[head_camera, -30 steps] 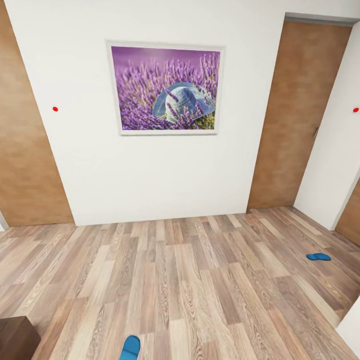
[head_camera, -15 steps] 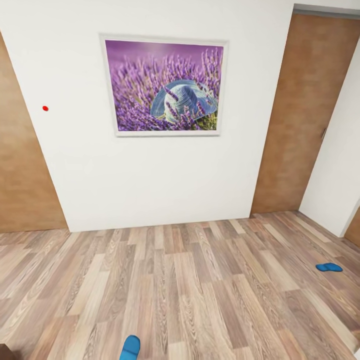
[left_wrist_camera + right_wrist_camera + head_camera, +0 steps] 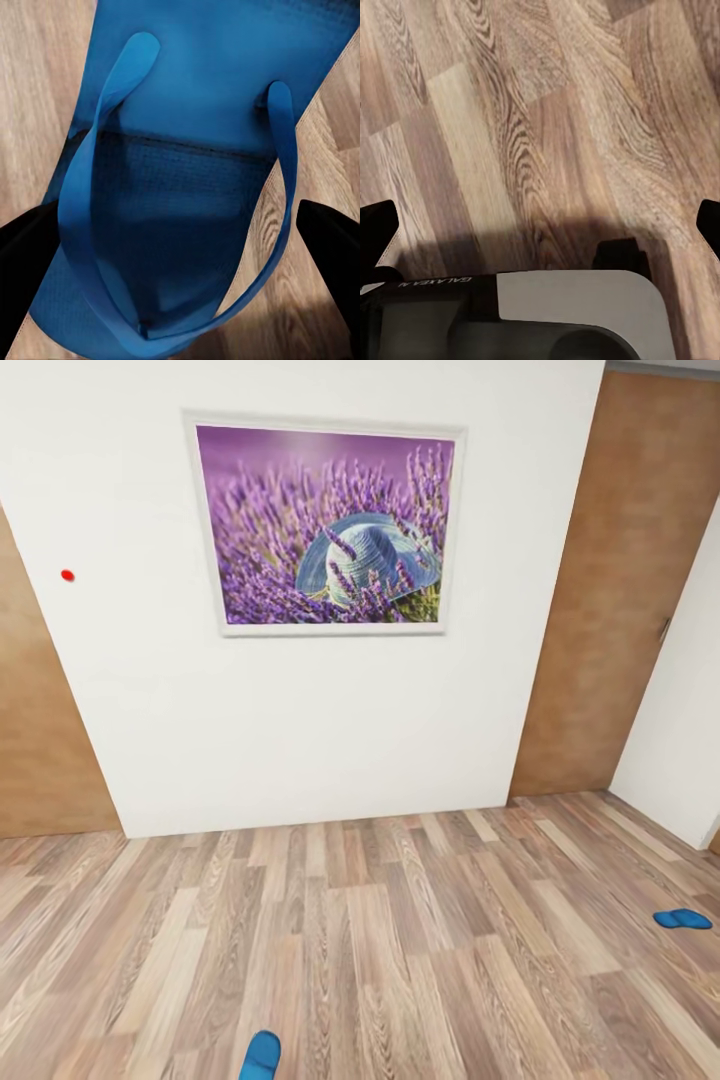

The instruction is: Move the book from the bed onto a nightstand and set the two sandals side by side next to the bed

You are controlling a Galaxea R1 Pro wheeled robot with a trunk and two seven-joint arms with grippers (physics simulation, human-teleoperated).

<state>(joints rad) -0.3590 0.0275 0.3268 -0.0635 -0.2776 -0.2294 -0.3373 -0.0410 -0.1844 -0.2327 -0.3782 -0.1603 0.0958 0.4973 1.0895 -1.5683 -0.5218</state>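
head view shifted since a second ago: camera moved, and the near sandal with it. framed lavender picture [image 3: 328, 525] larger and further left, red dot [image 3: 67, 575] on white wall [image 3: 300, 730] nearer the left edge, dark brown corner at lower left gone from view, right-hand door [image 3: 625, 580] cut off higher.

near sandal [image 3: 261, 1055] bright blue, at bottom edge of head view, partly cut off. far sandal [image 3: 684, 919] flat on wood-plank floor [image 3: 400, 940] at right, near the white wall corner, well apart from the first. brown panel [image 3: 40, 740] at far left.

left wrist view: blue sandal [image 3: 202, 180] seen close, strap side up, looped straps blue here, floor [image 3: 37, 90] beyond it. left hand [image 3: 180, 247] spread, one dark finger on either side of the sandal, not clenched; contact with sandal cannot tell.

right wrist view: right hand [image 3: 544, 225] released, fingers wide apart at both edges, nothing between them, bare floor [image 3: 547, 112] beneath; grey robot part [image 3: 577, 304] and its shadow alongside.
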